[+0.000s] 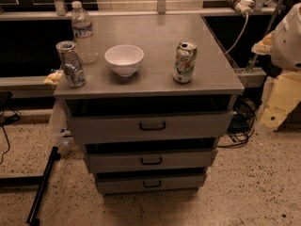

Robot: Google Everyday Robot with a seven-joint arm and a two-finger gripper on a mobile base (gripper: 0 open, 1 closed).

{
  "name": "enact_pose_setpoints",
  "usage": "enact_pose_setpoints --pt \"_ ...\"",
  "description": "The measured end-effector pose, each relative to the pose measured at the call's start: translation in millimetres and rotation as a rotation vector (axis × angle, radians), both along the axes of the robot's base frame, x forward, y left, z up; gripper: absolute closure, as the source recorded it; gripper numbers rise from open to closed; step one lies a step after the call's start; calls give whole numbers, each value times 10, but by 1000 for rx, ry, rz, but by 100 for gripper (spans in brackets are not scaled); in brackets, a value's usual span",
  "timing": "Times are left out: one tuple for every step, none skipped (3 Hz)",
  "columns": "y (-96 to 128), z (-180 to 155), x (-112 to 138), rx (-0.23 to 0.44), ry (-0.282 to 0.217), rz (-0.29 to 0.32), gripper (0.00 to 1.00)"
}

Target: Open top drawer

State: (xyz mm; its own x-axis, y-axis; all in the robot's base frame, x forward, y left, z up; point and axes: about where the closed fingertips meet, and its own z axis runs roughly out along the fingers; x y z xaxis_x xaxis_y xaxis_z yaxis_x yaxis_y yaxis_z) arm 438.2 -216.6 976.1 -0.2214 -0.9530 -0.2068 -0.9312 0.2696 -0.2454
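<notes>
The top drawer [108,127] is the widest grey front, just under the cabinet top, with a small black bar handle [152,125] at its centre. A dark gap shows between its upper edge and the cabinet top [155,79]. Two narrower drawer fronts, the middle one [117,161] and the bottom one [122,184], sit below it. My gripper [285,37] is a white rounded shape at the right edge, level with the cabinet top, well to the right of the cabinet and far from the handle.
On the cabinet top stand a water bottle [83,32], a crushed can [71,64], a white bowl [124,59] and a green can [185,61]. Cables lie to the right. A black pole [42,187] lies on the speckled floor at the left.
</notes>
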Motion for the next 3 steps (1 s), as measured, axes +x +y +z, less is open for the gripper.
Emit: enact_pose_setpoints --pt "22 -55 34 11 -11 7 0" --pt "92 -322 133 51 -9 28 0" --pt "214 -678 238 95 15 58 0"
